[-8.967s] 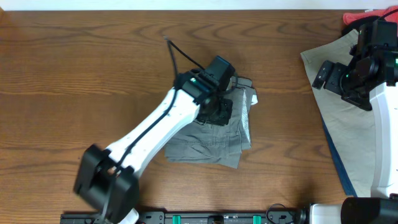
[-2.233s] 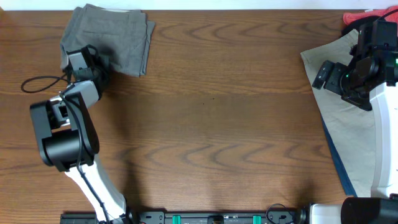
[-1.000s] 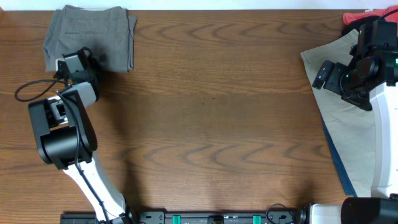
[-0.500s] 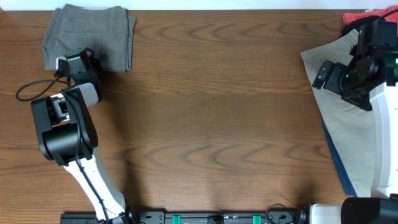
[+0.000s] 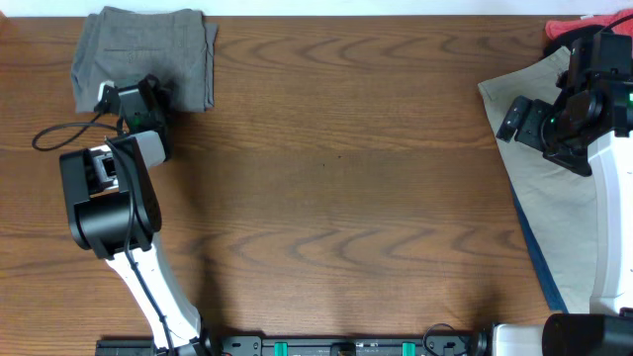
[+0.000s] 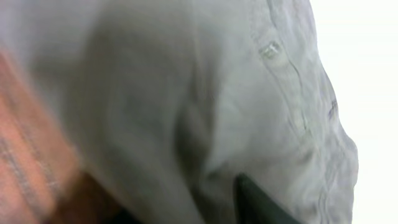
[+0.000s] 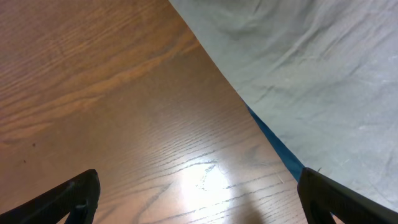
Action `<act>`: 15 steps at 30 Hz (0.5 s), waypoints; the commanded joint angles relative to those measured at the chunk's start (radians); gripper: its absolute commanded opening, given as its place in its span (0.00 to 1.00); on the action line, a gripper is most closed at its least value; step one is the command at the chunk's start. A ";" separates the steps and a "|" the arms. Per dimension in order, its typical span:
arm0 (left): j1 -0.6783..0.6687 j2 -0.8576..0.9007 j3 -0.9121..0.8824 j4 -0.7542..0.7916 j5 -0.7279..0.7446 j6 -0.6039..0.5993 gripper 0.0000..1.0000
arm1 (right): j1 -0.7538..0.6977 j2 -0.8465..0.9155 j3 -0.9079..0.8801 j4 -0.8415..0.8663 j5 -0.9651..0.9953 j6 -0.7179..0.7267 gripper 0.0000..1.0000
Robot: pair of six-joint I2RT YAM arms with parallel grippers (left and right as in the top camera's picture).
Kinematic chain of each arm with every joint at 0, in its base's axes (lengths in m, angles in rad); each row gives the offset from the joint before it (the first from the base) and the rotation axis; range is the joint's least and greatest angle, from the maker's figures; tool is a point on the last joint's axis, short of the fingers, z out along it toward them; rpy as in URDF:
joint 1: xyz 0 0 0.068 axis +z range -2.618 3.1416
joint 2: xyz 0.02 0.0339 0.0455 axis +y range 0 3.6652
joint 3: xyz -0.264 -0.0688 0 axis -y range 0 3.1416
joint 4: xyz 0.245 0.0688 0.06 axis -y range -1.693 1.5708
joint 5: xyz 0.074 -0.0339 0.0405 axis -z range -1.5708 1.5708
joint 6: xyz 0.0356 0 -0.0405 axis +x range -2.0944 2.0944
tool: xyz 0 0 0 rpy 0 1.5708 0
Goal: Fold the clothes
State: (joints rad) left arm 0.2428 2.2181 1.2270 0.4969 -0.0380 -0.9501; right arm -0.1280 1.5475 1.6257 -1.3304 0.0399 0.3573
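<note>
The folded mid-grey shorts [image 5: 143, 54] lie flat in the table's far left corner. My left gripper [image 5: 134, 99] is at their near edge. In the left wrist view the grey shorts [image 6: 217, 93] fill the blurred frame, and one dark fingertip of the left gripper [image 6: 186, 211] shows at the bottom with nothing held. My right gripper [image 5: 516, 117] hovers open and empty over the left edge of the khaki-beige shorts [image 5: 564, 218]. The right wrist view shows the open right gripper [image 7: 199, 199] above bare wood beside the khaki-beige cloth [image 7: 311, 62].
A red piece [image 5: 569, 27] shows at the far right corner. A blue cloth edge [image 5: 534, 259] peeks from under the khaki shorts and shows in the right wrist view [image 7: 273, 146]. A black cable [image 5: 54, 133] loops left of the left arm.
The left arm carried the grey shorts from the table's middle to the far left corner. In the last second the shorts stayed put and the left gripper shifted slightly right. The right arm has not moved.
</note>
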 commanded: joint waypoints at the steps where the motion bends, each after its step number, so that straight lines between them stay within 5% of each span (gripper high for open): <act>1: -0.003 0.014 0.010 -0.032 0.013 0.090 0.47 | -0.003 0.005 0.001 -0.001 0.001 0.013 0.99; 10: 0.053 -0.124 0.010 -0.224 0.055 0.161 0.63 | -0.003 0.005 0.001 -0.001 0.001 0.013 0.99; 15: 0.062 -0.288 0.010 -0.386 0.060 0.286 0.84 | -0.003 0.005 0.001 -0.001 0.001 0.013 0.99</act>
State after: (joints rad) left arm 0.3050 2.0415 1.2335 0.1425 0.0132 -0.7635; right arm -0.1280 1.5475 1.6257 -1.3308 0.0399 0.3573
